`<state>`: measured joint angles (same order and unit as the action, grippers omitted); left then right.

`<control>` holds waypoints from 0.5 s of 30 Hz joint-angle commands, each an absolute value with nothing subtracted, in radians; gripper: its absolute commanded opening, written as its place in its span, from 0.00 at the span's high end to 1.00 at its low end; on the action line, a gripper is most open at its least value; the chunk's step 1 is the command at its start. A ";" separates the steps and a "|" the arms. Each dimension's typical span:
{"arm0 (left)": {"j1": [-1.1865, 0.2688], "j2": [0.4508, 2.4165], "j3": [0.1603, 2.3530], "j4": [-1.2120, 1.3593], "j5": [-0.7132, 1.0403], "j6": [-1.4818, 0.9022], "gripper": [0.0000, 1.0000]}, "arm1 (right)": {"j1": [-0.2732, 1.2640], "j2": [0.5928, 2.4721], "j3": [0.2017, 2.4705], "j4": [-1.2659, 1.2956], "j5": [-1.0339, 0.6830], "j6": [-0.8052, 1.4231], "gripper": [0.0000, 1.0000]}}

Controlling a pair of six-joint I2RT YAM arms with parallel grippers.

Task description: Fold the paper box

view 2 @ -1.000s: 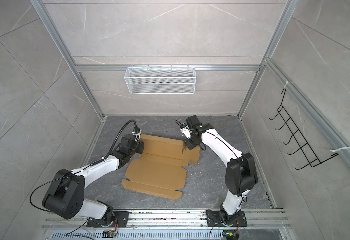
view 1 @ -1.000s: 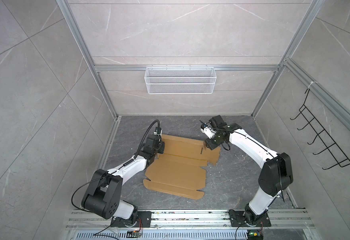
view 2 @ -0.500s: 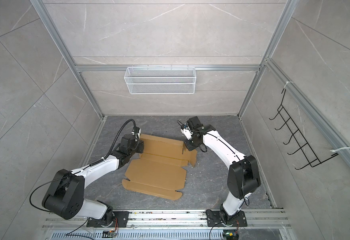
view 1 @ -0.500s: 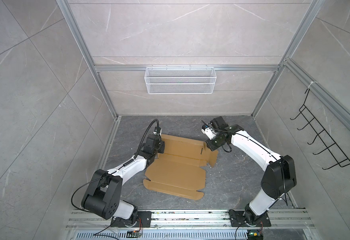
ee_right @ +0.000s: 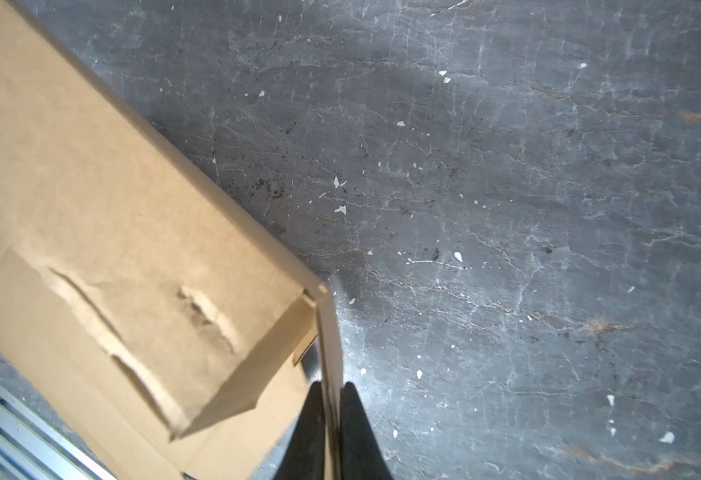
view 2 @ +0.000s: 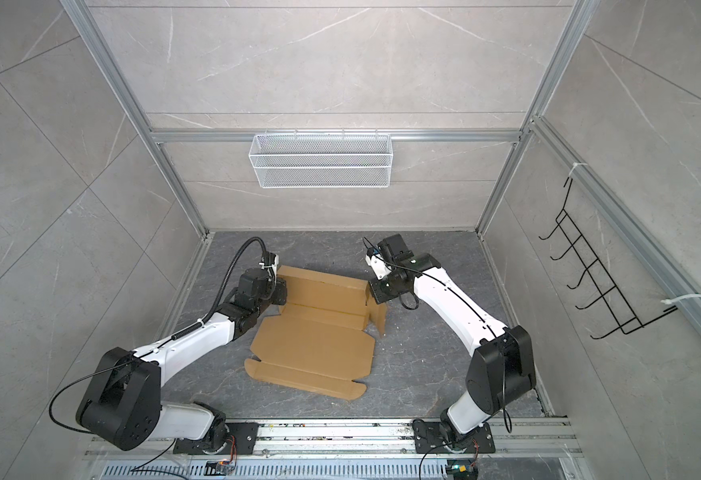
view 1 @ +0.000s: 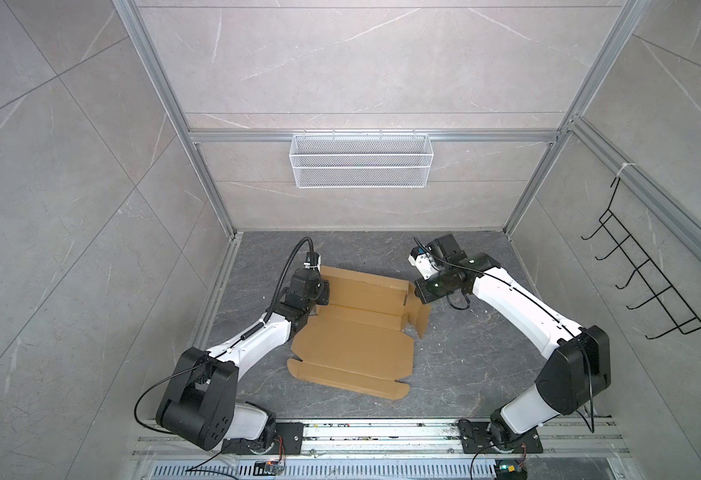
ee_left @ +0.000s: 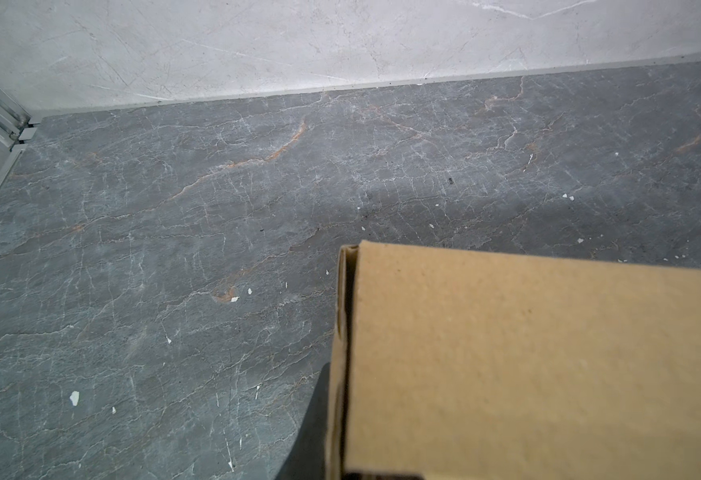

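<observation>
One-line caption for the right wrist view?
Right gripper shut on a raised side flap of the brown corrugated cardboard paper box.

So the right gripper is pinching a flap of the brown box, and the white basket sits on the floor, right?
Not quite: the white basket isn't on the floor, it hangs from the rail on the back wall, as both top views show. The right gripper is indeed pinching a flap of the brown box.
</observation>
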<state>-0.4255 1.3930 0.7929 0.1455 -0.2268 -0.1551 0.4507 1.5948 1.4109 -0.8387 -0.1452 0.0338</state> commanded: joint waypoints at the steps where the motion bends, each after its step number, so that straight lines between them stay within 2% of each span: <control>1: -0.425 1.353 0.791 0.219 -0.230 -0.235 0.90 | 0.488 1.575 1.395 -0.834 -0.124 0.116 0.88; 11: -0.425 1.343 0.767 0.227 -0.249 -0.228 0.90 | 0.502 1.576 1.393 -0.822 -0.104 0.167 0.86; 15: -0.424 1.344 0.755 0.238 -0.260 -0.232 0.90 | 0.504 1.579 1.384 -0.808 -0.141 0.253 0.86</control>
<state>-0.4255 1.3815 0.7544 0.1600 -0.2386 -0.1722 0.4931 1.5948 1.3930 -0.8139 -0.1116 0.1783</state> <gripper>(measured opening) 0.100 0.138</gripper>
